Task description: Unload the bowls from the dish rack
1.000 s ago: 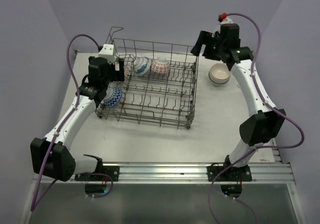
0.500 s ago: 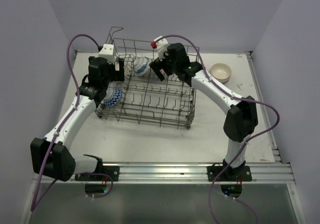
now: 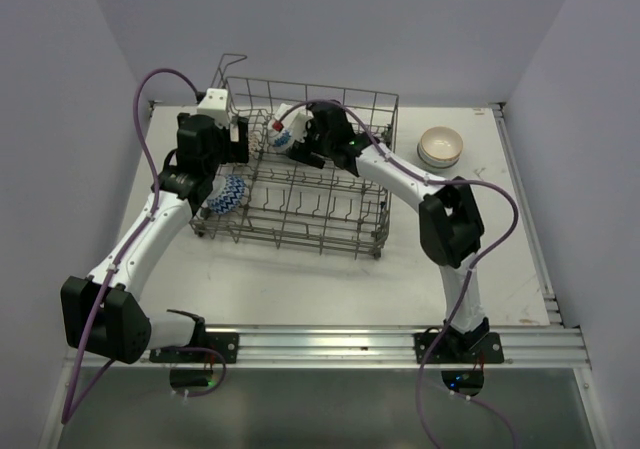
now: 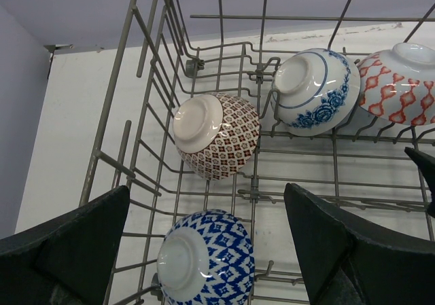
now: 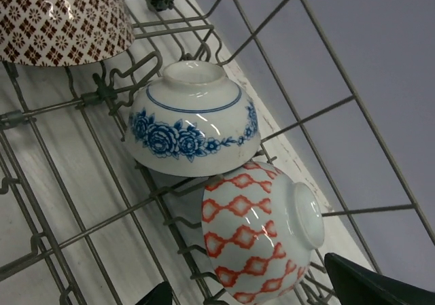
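Four bowls (image 4: 216,135) sit in dish rack (image 3: 330,219), not yet unloaded; unloaded stack (image 3: 440,147) near bench (image 3: 330,279) far right corner. Left claw (image 4: 207,189) and right claw (image 3: 303,152) released, empty.

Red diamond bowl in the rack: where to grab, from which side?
Likely the foot-ring end of the red diamond bowl, coming from above. It lies tipped, base uppermost and exposed, rim down among the dish rack wires, with the blue floral bowl close beside it.

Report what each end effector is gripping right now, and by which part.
Nothing is held. The left end effector stands open over the blue diamond bowl; the right end effector stands open over the red-patterned bowl.
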Tool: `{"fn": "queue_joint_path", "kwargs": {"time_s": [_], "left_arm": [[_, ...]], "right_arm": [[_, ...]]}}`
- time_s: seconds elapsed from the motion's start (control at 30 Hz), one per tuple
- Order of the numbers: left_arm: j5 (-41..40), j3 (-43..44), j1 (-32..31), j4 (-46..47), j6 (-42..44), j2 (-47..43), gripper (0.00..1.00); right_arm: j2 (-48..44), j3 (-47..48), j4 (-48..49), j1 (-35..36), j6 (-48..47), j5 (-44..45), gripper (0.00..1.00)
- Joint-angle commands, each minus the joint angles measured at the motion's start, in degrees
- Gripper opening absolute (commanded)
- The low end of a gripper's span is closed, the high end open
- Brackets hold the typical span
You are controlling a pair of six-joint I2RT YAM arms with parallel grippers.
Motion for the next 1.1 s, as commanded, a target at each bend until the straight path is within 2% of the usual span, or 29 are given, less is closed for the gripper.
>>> {"fn": "queue_joint_path", "kwargs": {"time_s": [0.0, 0.3, 0.57, 0.83, 0.97, 1.0, 1.07], "left_arm": [[0.55, 3.14, -0.28, -0.19, -0.84, -0.52, 1.00], [1.17, 3.49, -0.28, -0.72, -0.93, -0.43, 1.00], [1.70, 3.84, -0.28, -1.16, -1.02, 0.10, 1.00], [2.05, 4.02, -0.28, -1.34, -1.20, 0.45, 1.00], [2.14, 4.02, -0.28, -1.42, -1.20, 0.45, 1.00], [2.05, 4.02, -0.28, -1.34, -1.28, 0.45, 1.00], [2.05, 4.02, -0.28, -1.42, -1.28, 0.36, 1.00]], "right_arm": [[2.28, 5.52, 0.71, 0.18, -6.03, -0.91, 0.99], [9.66, 12.38, 0.10, -0.08, -10.51, 1.47, 0.99], [13.88, 16.69, -1.31, -1.84, -8.67, -0.21, 0.99], [13.89, 17.22, -1.66, -3.86, -5.51, -1.61, 0.99], [13.62, 16.96, -2.27, -4.12, -5.42, -2.14, 0.88], [13.71, 17.05, -2.36, -4.12, -5.33, -1.96, 0.75], [13.71, 16.87, -2.28, -4.12, -5.24, -1.35, 0.61]]}}
